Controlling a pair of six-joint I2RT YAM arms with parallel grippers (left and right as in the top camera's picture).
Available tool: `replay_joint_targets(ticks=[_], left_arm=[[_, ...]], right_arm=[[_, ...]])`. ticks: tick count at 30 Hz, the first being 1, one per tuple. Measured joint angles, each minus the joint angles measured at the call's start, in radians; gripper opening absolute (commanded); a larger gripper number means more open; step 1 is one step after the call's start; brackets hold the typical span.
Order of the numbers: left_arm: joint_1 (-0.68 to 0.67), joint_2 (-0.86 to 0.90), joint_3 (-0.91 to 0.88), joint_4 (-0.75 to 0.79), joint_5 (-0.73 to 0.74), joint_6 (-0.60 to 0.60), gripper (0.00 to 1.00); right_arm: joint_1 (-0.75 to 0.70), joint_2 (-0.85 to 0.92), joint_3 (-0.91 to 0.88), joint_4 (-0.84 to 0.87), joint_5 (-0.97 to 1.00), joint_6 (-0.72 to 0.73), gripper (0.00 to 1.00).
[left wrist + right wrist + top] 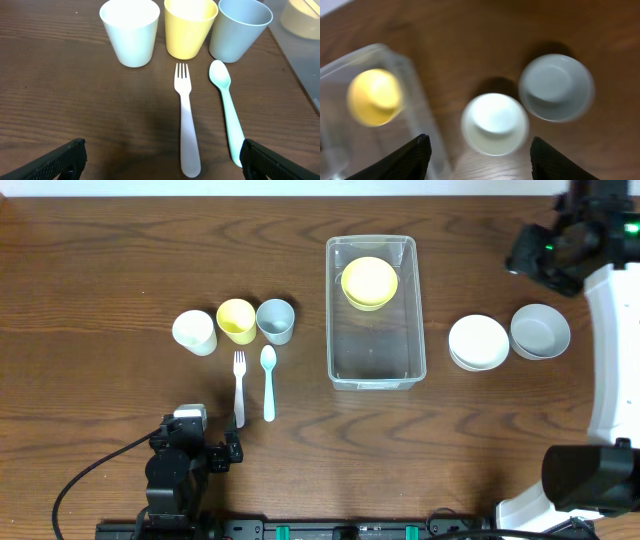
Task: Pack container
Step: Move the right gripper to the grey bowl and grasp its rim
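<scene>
I see a yellow bowl [369, 282] at the clear container's [375, 352] 12 o'clock end. My left gripper [160, 160] hangs spread wide and my right gripper [480, 155] part open, both holding nothing.

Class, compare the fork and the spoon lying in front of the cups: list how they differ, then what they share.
The fork is white; the spoon is pale mint green. The fork ends in tines, the spoon in an oval bowl. The fork lies before the yellow cup, the spoon before the grey-blue cup. Both lie flat on the table, heads toward those cups.
</scene>
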Motion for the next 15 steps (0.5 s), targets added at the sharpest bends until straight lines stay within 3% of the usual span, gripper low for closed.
replay_joint_targets(ticks=[12, 15], left_arm=[[0.000, 0.000, 0.000, 0.000, 0.000, 0.000, 0.98], [0.000, 0.000, 0.000, 0.000, 0.000, 0.000, 0.98]], right_arm=[[-0.204, 0.053, -0.449, 0.225, 0.037, 0.007, 0.65], [-0.242, 0.053, -0.532, 0.293, 0.067, 0.014, 0.61]])
